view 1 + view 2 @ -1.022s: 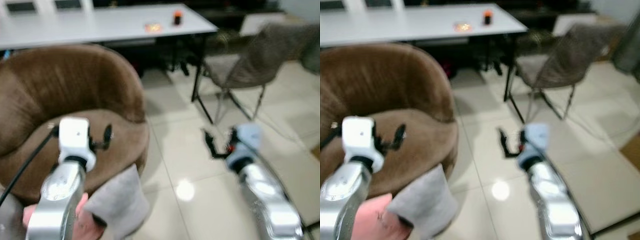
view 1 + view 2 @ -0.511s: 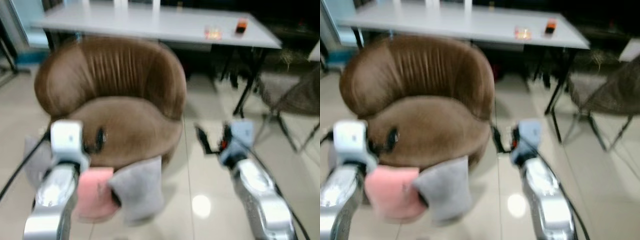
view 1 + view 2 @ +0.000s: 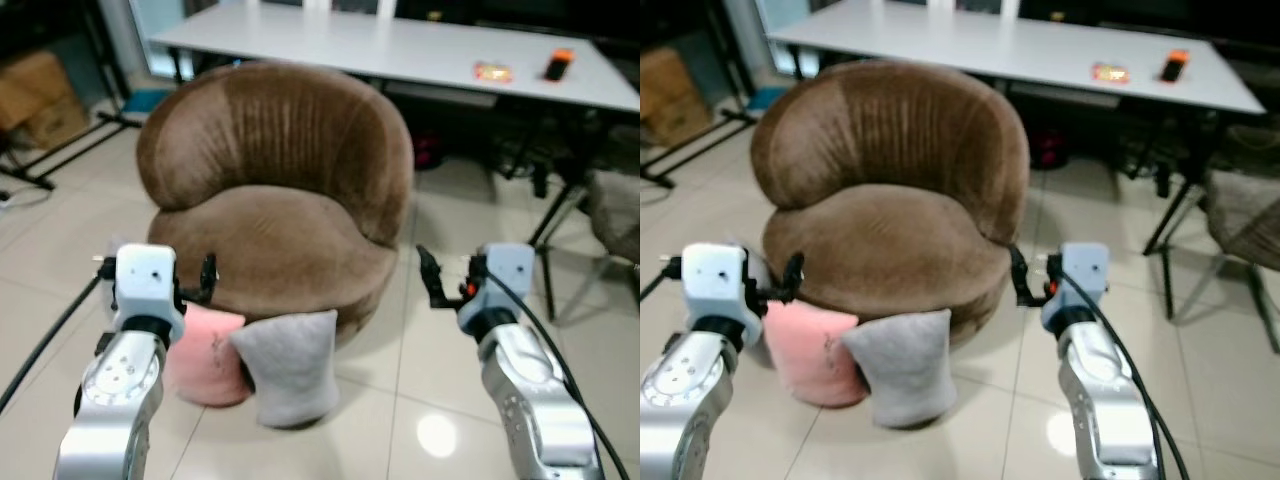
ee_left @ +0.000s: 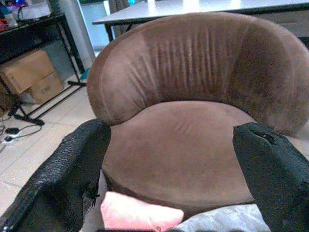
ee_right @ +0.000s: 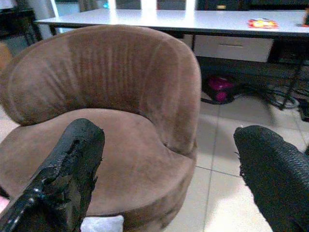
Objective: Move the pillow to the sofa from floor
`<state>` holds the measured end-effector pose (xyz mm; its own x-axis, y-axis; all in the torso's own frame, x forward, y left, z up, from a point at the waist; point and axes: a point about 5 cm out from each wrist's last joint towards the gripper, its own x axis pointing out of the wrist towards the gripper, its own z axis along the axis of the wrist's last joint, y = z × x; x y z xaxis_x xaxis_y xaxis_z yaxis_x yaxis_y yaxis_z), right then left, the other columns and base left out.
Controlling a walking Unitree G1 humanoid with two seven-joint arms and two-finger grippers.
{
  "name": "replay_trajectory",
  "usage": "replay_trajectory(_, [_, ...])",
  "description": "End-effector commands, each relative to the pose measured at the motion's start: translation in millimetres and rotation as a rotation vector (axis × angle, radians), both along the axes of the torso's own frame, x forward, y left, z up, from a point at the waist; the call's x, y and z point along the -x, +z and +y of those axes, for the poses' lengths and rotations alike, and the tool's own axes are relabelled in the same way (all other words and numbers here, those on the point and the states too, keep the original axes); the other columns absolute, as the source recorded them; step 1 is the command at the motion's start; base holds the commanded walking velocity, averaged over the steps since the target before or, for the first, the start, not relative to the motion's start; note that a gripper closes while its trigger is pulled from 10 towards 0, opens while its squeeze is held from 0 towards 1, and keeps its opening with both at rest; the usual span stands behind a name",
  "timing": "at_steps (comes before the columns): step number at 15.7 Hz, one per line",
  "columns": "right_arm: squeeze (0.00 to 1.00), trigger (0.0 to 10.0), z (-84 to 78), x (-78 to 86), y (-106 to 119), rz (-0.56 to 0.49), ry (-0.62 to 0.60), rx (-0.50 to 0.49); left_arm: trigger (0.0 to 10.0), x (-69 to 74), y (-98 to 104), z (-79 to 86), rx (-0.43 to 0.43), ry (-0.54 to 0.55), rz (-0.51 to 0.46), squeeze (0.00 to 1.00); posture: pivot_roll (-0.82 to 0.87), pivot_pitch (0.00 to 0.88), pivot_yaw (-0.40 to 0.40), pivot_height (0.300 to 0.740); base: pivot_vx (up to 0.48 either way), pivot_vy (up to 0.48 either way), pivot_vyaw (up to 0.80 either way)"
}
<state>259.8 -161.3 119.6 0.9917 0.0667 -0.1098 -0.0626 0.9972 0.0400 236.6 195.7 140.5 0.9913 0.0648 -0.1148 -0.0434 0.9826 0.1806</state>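
A pink pillow (image 3: 205, 355) and a grey pillow (image 3: 292, 365) stand on the tiled floor, leaning against the front base of a round brown sofa chair (image 3: 280, 200). A third grey shape beside the pink pillow is mostly hidden behind my left arm. My left gripper (image 3: 200, 285) is raised above the pink pillow, open and holding nothing. In the left wrist view the pink pillow (image 4: 140, 217) lies low between the spread fingers (image 4: 72, 169). My right gripper (image 3: 447, 280) hovers to the right of the sofa, open and holding nothing, its fingers (image 5: 67, 169) framing the seat.
A long white table (image 3: 400, 45) with small orange items stands behind the sofa. A mesh chair (image 3: 612, 215) is at the right edge. Cardboard boxes (image 3: 35, 95) and a black stand's legs sit at the far left. Bare tiles (image 3: 420, 400) lie in front.
The whole view has swung so the sofa and pillows now sit in the middle, and the blur has gone. Both arms keep the same raised pose with fingers open.
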Motion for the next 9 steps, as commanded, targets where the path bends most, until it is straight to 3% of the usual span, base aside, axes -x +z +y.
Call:
replay_trajectory(1, [1.00,10.0,-3.0,-1.6,1.0,0.003,-0.034,0.022,10.0,-2.1,1.6,-0.2,-0.010,-0.009,-0.013,0.15,-0.11,0.000,-0.008,0.740,0.000,0.000,0.00])
replay_trajectory(2, [1.00,10.0,-3.8,-2.0,-0.4,0.014,-0.049,0.038,10.0,-2.2,1.5,0.4,-0.003,-0.009,-0.014,0.34,-0.11,0.000,-0.007,0.740,0.000,0.000,0.00])
replay_trajectory(3, [1.00,10.0,-4.2,-2.1,-3.2,0.040,-0.061,0.044,10.0,-2.3,0.5,1.9,0.006,-0.009,-0.015,0.38,-0.11,0.000,-0.006,0.740,0.000,0.000,0.00])
replay_trajectory(6, [1.00,10.0,-3.6,-4.4,-3.7,0.031,-0.038,0.063,10.0,-2.2,-3.0,8.8,0.026,0.012,-0.012,0.37,-0.11,0.000,-0.007,0.740,0.212,0.000,0.15])
replay_trajectory(9, [1.00,10.0,-5.5,-7.9,-3.9,0.041,-0.082,0.044,10.0,-3.2,-1.3,11.8,0.009,0.017,-0.020,0.34,-0.10,0.000,-0.009,0.740,0.352,0.000,0.80])
